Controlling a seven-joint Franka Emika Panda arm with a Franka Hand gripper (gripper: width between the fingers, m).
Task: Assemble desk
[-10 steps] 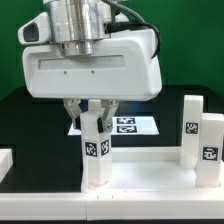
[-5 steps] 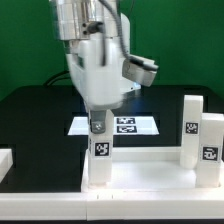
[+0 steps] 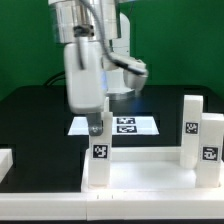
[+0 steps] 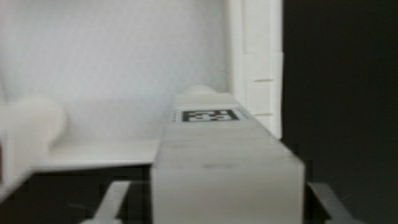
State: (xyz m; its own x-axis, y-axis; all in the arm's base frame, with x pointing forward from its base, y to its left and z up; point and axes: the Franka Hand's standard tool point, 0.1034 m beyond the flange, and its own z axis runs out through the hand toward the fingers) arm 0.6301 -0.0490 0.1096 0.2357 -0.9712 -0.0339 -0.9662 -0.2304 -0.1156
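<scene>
The white desk top (image 3: pixel 150 175) lies flat at the front of the black table. A white square leg (image 3: pixel 99 162) with a black-and-white tag stands upright on its corner at the exterior view's left. My gripper (image 3: pixel 97 127) reaches straight down and is shut on the top of this leg. In the wrist view the leg (image 4: pixel 222 160) fills the middle, with a finger (image 4: pixel 116 200) on each side and the desk top (image 4: pixel 107 70) beyond. Two more tagged legs (image 3: pixel 192 128) (image 3: pixel 210 150) stand at the exterior view's right end of the desk top.
The marker board (image 3: pixel 128 125) lies on the table behind the leg. A white part (image 3: pixel 5 160) shows at the exterior view's left edge. The big white arm hangs over the table's middle. A green wall stands behind.
The gripper has turned less than a quarter turn around the leg. The leg still stands upright on the desk top corner.
</scene>
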